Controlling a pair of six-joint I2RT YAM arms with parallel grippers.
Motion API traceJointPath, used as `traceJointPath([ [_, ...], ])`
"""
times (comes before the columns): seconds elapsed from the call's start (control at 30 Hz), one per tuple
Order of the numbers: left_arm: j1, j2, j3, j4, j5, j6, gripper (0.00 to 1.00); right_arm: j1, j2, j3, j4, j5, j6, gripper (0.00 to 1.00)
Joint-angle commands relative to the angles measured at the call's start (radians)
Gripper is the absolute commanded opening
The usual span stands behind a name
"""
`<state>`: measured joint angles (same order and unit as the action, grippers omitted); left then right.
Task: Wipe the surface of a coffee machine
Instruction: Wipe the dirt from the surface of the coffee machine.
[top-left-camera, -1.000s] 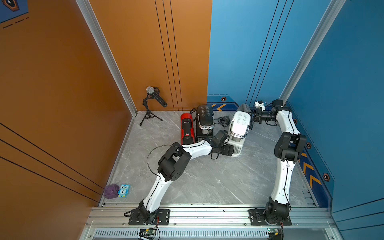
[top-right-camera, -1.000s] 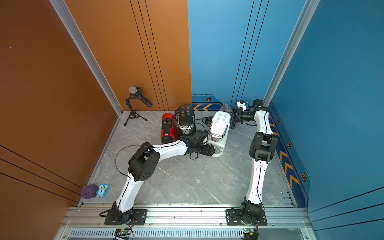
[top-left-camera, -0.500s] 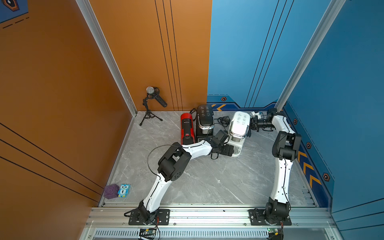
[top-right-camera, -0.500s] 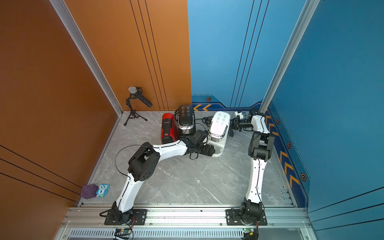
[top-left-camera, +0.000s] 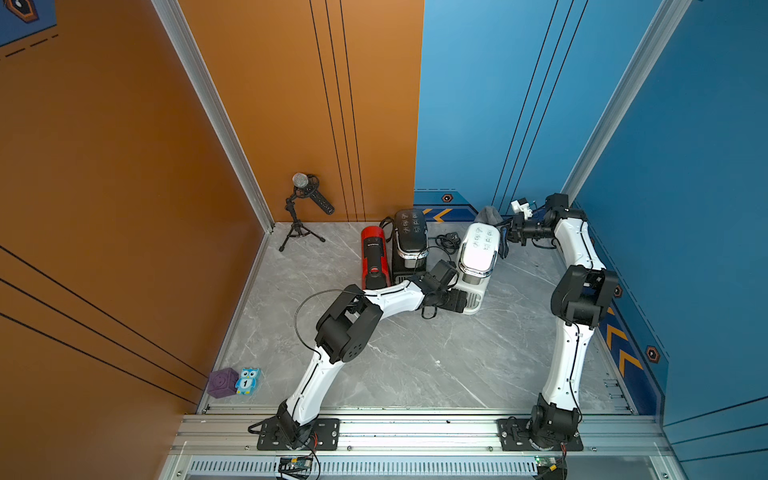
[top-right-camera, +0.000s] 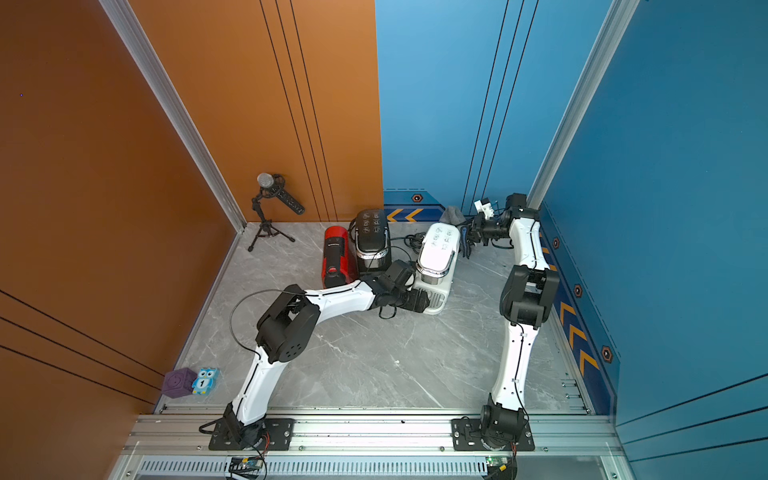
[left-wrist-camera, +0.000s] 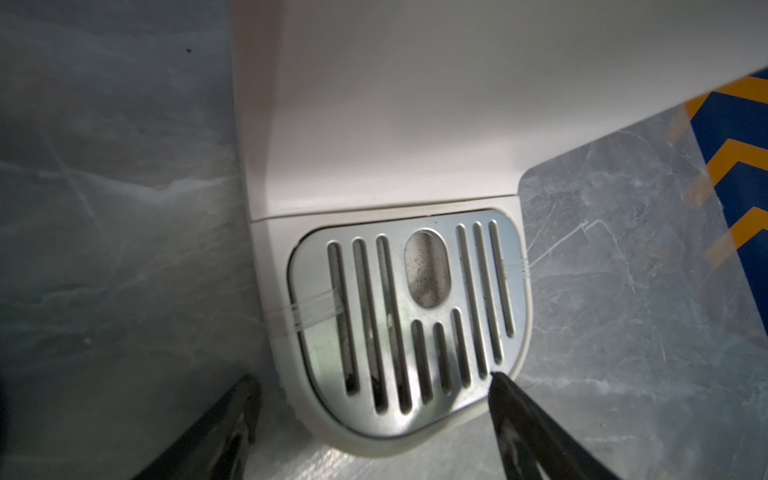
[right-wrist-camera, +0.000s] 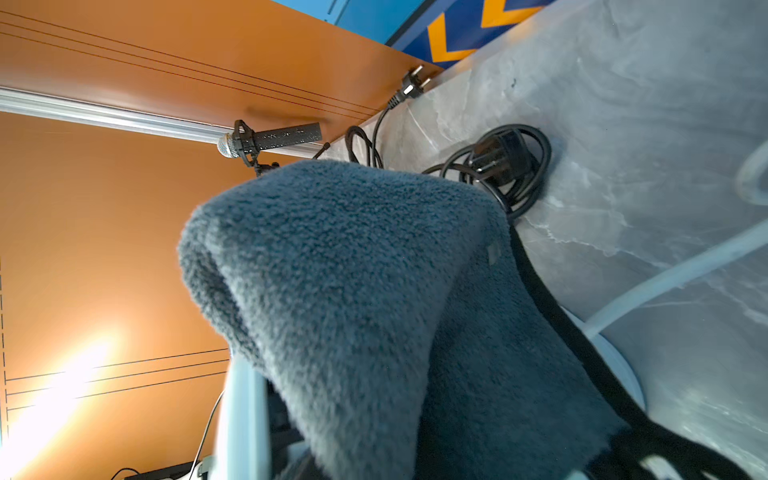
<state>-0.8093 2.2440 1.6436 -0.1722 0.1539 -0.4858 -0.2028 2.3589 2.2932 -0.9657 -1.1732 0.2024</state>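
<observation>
Where it folds, the cloth (right-wrist-camera: 353, 270) looks fleecy.

A: How are the machines set out?

B: Three in a row at the back of the bench (top-left-camera: 415, 365). The leftmost machine (top-left-camera: 375, 257) has the middle machine (top-left-camera: 410, 237) just beside it on its right. The rightmost machine (top-left-camera: 478, 253) stands a little apart, with coiled cables (top-left-camera: 446, 241) on the bench between those two.

A: And around them?

B: The microphone stand (top-left-camera: 301, 216) is in the back left corner. The cube (top-left-camera: 222, 383) and owl figure (top-left-camera: 247, 380) sit side by side at the front left edge. The cloth (top-left-camera: 488, 215) is at the rightmost machine's rear, with the right gripper (top-left-camera: 510, 233) just right of it. The left gripper (left-wrist-camera: 372, 380) is before that machine, jaws either side of the drip tray's (left-wrist-camera: 407, 324) front corner.
</observation>
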Motion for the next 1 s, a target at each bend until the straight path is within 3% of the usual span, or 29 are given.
traceJointPath([
  [0.0,-0.008,0.012,0.014,-0.054,0.004,0.017,0.87,0.023,-0.005,0.004,-0.007,-0.003,0.025,0.14],
  [0.43,-0.013,0.015,0.032,-0.054,0.011,0.012,0.87,0.047,0.106,-0.07,-0.001,0.075,0.005,0.14],
  [0.97,-0.018,-0.003,0.012,-0.053,0.006,0.024,0.87,0.04,-0.021,0.022,0.002,0.046,0.061,0.15],
])
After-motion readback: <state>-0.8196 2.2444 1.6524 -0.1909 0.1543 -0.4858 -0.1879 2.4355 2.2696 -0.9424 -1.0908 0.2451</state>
